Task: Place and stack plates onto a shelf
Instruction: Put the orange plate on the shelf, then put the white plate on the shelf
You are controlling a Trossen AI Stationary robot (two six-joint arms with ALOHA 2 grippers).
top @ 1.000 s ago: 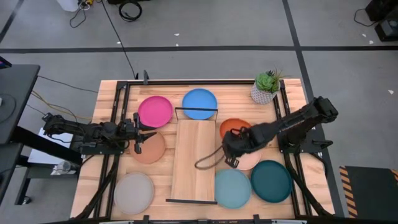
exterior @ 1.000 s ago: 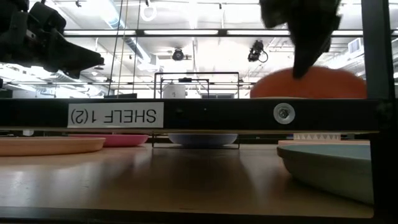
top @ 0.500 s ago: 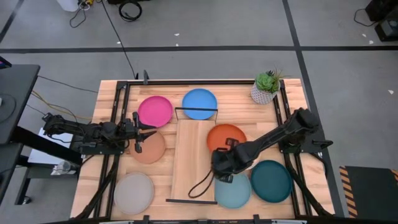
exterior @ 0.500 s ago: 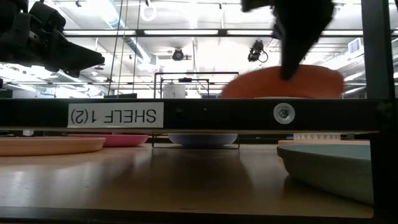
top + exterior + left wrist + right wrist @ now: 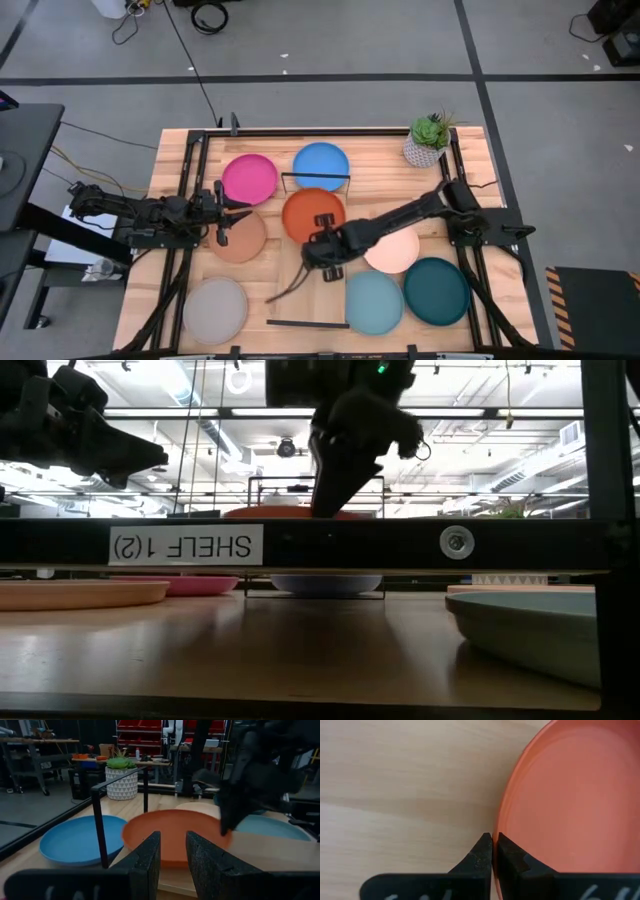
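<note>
The orange plate lies flat over the far half of the pale-wood shelf; in the low view the orange plate shows just above the shelf's front bar. My right gripper stands at the plate's near edge, shut on it. My left gripper hovers open above the tan plate, left of the shelf, touching nothing. On the table lie the pink, blue, grey, cream, light blue and dark teal plates. My right gripper pinches the orange plate's rim on its near side between the two fingertips. The fingers slant down at it from the table's near right. The plate sits flat, level with the shelf top; whether it rests there I cannot tell.
A white plant pot stands at the table's far right corner. Thin black wire frames stand at the shelf's far end and near end. The shelf's near half is bare wood. A cable hangs from the right arm.
My right gripper has carried the orange plate from right of the shelf toward the table's left, over the shelf's far half. The plate came down from a raised, tilted pose to lie flat at shelf level. The cream plate it covered now shows.
</note>
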